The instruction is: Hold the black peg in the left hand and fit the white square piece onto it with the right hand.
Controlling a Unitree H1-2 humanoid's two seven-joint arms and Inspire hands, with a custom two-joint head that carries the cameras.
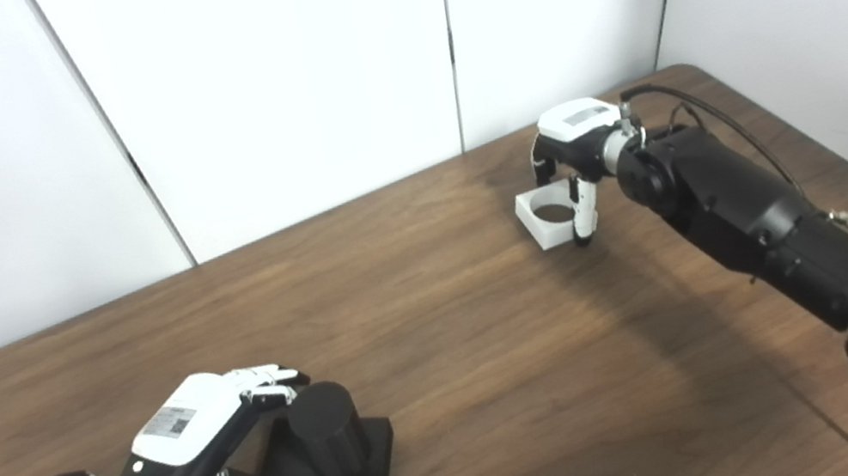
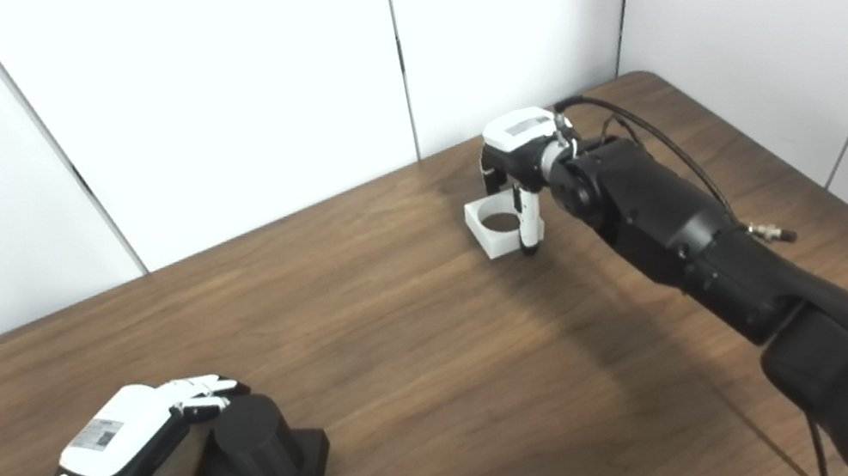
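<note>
Toward the back of the table [image 1: 442, 339], my right hand [image 1: 579, 150] reaches down around the white square piece [image 1: 551, 217], grip unconfirmed, while my left hand [image 1: 206, 438] cups the black peg [image 1: 328, 438] loosely; I should clench both firmly before lifting.

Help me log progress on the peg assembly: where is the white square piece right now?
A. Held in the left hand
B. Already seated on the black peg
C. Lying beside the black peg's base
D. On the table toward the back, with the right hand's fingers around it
D: the white square piece sits on the table with the right hand straddling it, far from the black peg at the left hand.
</note>
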